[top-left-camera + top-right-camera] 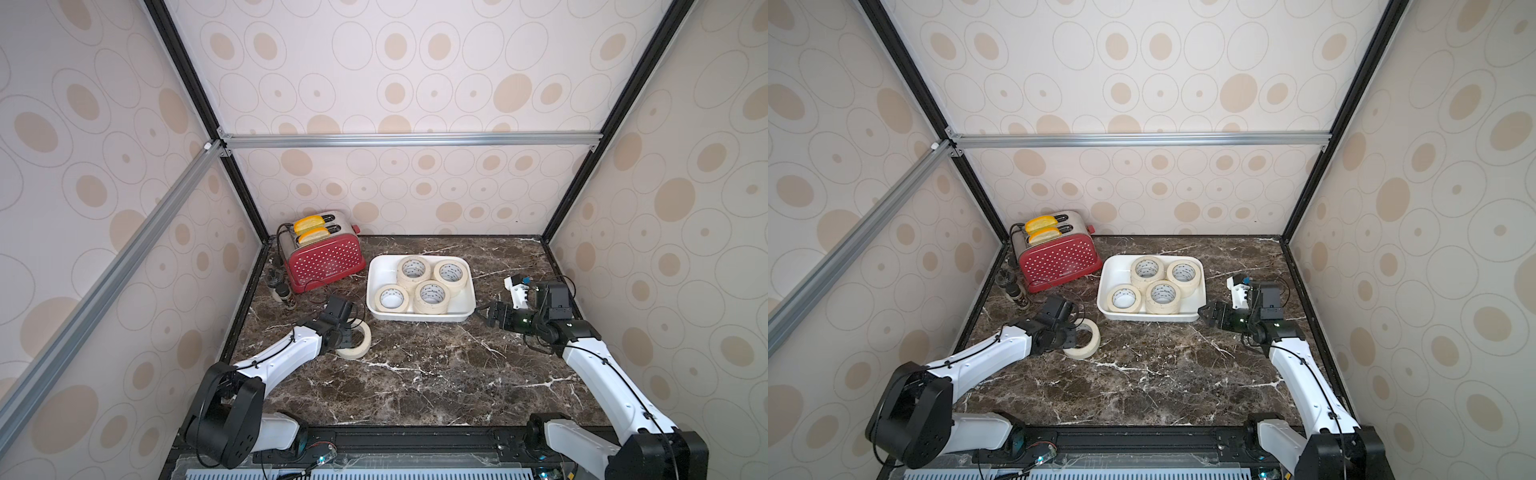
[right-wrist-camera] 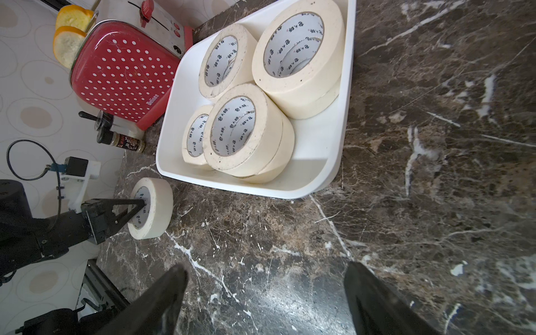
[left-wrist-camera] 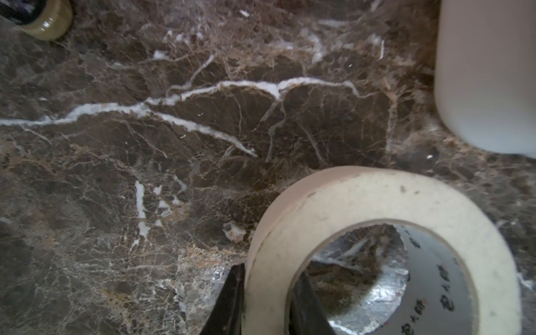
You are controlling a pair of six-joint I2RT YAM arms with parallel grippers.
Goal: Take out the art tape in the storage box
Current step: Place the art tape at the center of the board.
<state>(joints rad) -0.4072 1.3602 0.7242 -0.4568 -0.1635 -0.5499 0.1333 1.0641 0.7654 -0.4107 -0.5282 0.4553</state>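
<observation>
Already one art tape roll [image 1: 362, 345] [image 2: 158, 208] was out of the storage box [image 1: 376, 282]. It lay flat and low at the dark marble desk [image 1: 415, 374], just off the box's near left corner; whether it rested on the desk could not be told. The left gripper [image 3: 268, 301] had its jaws pinching that roll's wall, one finger inside the core and one outside, as the left wrist view showed. Inside the box, four cream rings with white printed cores showed in both top views, packed close together. In the right wrist view the front right stack [image 2: 246, 130] and the back right stack [image 2: 298, 49] each showed as two rolls, one on another. The right gripper [image 1: 482, 311] [image 2: 265, 272] hovered over the desk just beside the box's near right corner, jaws spread wide and holding nothing. A red white-dotted toaster [image 1: 328, 262] with two bread slices [image 1: 309, 226] stood left of the box by the back wall, with small spice bottles [image 1: 284, 293] beside it
</observation>
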